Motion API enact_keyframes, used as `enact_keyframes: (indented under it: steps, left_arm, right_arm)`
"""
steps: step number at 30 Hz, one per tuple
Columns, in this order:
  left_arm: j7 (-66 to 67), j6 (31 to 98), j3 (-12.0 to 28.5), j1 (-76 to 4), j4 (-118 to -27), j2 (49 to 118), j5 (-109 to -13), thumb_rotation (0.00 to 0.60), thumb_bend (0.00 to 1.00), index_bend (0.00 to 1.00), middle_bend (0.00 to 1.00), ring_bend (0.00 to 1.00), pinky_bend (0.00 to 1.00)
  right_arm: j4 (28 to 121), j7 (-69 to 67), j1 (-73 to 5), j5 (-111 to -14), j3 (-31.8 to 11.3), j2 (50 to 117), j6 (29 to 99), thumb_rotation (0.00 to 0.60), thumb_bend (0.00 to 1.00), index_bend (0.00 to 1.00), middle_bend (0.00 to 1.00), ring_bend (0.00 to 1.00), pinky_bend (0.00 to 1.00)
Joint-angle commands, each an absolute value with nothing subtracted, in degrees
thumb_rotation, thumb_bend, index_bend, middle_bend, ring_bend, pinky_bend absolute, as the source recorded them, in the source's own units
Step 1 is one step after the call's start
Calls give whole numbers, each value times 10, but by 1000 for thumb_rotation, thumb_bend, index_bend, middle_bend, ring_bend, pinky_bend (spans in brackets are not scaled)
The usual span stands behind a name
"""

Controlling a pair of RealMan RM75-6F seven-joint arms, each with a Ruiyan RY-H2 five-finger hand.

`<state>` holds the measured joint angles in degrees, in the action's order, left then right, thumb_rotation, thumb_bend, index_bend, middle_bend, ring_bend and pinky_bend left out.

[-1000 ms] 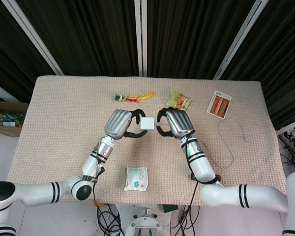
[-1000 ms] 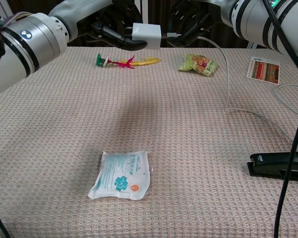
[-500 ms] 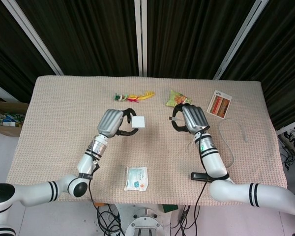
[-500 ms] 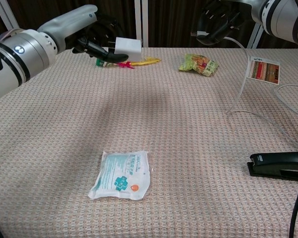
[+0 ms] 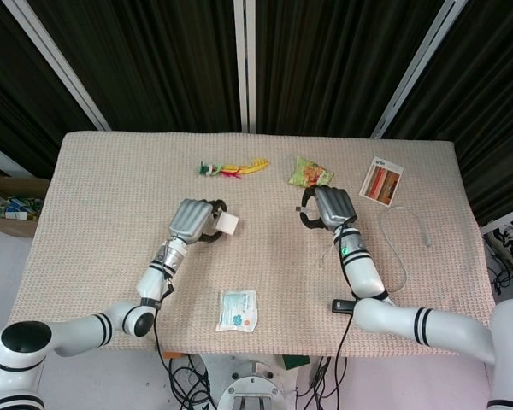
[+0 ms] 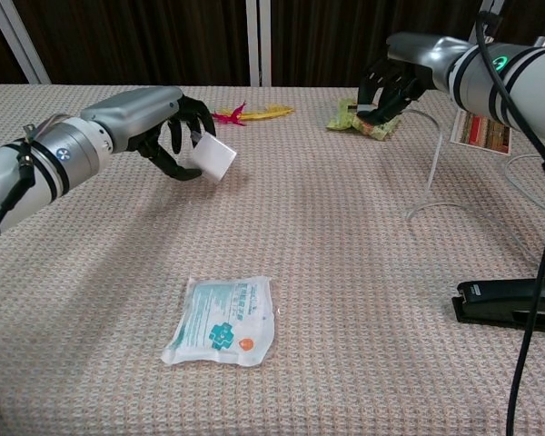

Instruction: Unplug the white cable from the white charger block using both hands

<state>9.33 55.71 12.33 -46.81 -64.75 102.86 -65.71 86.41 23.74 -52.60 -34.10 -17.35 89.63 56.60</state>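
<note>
My left hand (image 5: pixel 193 220) (image 6: pixel 168 133) holds the white charger block (image 5: pixel 228 224) (image 6: pixel 214 160) just above the table, left of centre. The white cable (image 5: pixel 395 249) (image 6: pixel 433 168) is out of the block. My right hand (image 5: pixel 327 207) (image 6: pixel 388 89) grips the cable's plug end, and the cable hangs down from it and loops over the table on the right. The two hands are well apart.
A white medical pouch (image 5: pixel 238 309) (image 6: pixel 222 320) lies near the front edge. A green snack bag (image 5: pixel 310 173) (image 6: pixel 363 118), a colourful feather toy (image 5: pixel 233 168) (image 6: pixel 250 113) and a card (image 5: pixel 381 180) (image 6: pixel 480 128) sit at the back. A black stapler (image 5: pixel 343 305) (image 6: pixel 510 301) lies at front right.
The hands have pulled apart, and the cable has come out of the block. Both hands have lowered toward the table, the left with the block, the right with the cable end.
</note>
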Motion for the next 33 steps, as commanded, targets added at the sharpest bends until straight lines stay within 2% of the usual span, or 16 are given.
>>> enact_keyframes:
  steps: [1,2,4,9,11,15,17,21,24,30,33]
  left_arm:
    - [151,529,130,-462,-698,986,-602,435,146,167,206,217,467]
    - [156,540,135,-455,-716,974,-594,388,113,149,178,185,418]
    - [152,565,137,-438,-742,953,-595,337,92,146,160,163,368]
    - [132,635,119,-377,-803,870,-629,323,88,145,158,162,356]
    - [122,662,112,-352,-823,837,-640,365,88,146,167,168,360]
    - [97,725,86,-289,-862,757,-675,563,88,161,178,174,360]
    - [85,752,72,-262,-871,727,-694,598,89,169,181,174,354]
    - [66,816,37,-198,-879,683,-729,600,89,186,183,174,326]
    - [53,859,17,-154,-884,667,-746,600,89,190,183,173,311]
    - [30,933,-27,-76,-888,661,-794,600,89,195,189,173,279]
    - [19,956,-46,-46,-890,665,-816,600,89,201,193,173,279]
  right_arm:
    - [821,249,-545,-311,-164,920,520,600,190,55,123,122,213]
    - [812,242,-544,-315,-164,923,515,600,151,4,80,87,184]
    - [809,223,-536,-332,-165,917,514,600,96,0,47,50,155]
    - [864,163,-486,-426,-164,850,544,600,79,0,66,44,147]
    - [897,144,-461,-468,-154,811,558,600,94,0,81,44,147]
    - [968,97,-397,-579,-111,695,571,600,147,0,80,44,146]
    - [987,80,-366,-627,-91,656,596,600,155,0,79,44,143]
    - [1004,28,-289,-714,-49,602,674,600,165,0,80,44,142]
    - [992,-24,-238,-762,-26,587,730,600,172,0,80,44,142]
    - [939,-96,-150,-827,10,595,832,600,176,0,85,44,142]
    - [913,-119,-122,-844,23,604,855,600,177,0,92,44,142]
